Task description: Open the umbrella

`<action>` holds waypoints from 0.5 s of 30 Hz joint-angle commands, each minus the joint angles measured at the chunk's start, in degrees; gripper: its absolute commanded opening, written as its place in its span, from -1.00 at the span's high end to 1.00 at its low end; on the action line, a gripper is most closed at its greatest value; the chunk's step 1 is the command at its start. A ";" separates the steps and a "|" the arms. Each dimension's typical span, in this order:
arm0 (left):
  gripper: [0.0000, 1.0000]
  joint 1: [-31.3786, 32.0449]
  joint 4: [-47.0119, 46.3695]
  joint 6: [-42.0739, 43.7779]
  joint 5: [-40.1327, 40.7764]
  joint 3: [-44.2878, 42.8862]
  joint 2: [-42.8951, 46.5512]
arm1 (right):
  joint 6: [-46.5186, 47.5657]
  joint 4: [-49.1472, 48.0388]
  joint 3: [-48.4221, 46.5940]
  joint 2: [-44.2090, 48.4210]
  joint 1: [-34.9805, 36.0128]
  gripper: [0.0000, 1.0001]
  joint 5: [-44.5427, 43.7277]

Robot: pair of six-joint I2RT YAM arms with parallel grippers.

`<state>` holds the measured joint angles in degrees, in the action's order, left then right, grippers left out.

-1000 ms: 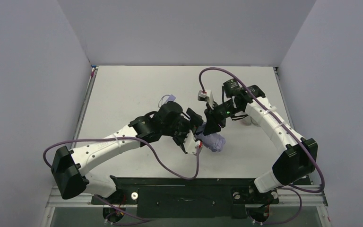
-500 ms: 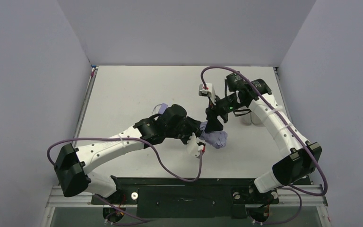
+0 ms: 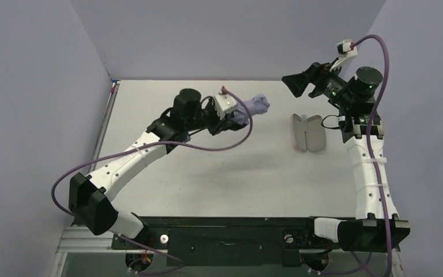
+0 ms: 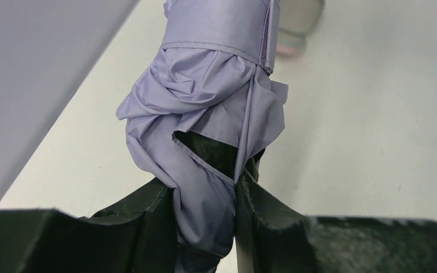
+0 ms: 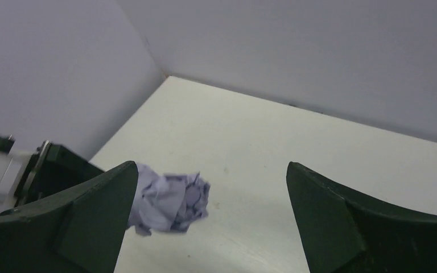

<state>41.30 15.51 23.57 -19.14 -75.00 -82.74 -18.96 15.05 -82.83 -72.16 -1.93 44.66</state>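
Note:
The umbrella (image 3: 255,106) is folded, a crumpled lilac bundle with a band round it, held up above the far middle of the table. My left gripper (image 3: 232,119) is shut on its lower end. In the left wrist view the lilac fabric (image 4: 205,108) with its black underside is pinched between the two black fingers of that gripper (image 4: 205,190). My right gripper (image 3: 293,84) hangs open high at the far right, apart from the umbrella and holding nothing. The right wrist view shows these open jaws (image 5: 210,166) facing the umbrella's crumpled tip (image 5: 170,202). Shaft and handle are hidden.
A pale oblong glasses case (image 3: 307,133) lies open on the white table (image 3: 219,179) at the right, below my right gripper. It appears blurred (image 4: 299,23) at the top of the left wrist view. Grey walls stand on three sides.
My left gripper shut on the umbrella and lifted it from the table's middle up toward the back. My right gripper opened, let go and swung away to the far right.

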 commanded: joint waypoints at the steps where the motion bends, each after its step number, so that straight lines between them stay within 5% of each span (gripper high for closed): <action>1: 1.00 -5.67 -18.71 -31.90 -7.20 -7.21 -0.21 | -12.70 -16.42 4.44 3.31 0.52 -0.93 2.94; 7: 1.00 -9.06 -32.81 -50.09 -12.66 -8.08 -1.82 | -15.16 -22.96 14.68 9.54 6.81 -0.92 -3.76; 15: 1.00 -8.97 -43.26 -61.34 -19.31 -7.28 -3.30 | -18.69 -31.04 13.93 7.10 19.24 -0.93 -12.54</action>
<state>32.27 -14.39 -28.47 -32.88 -79.57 -86.56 -33.47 -4.56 -67.44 -64.07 15.00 37.63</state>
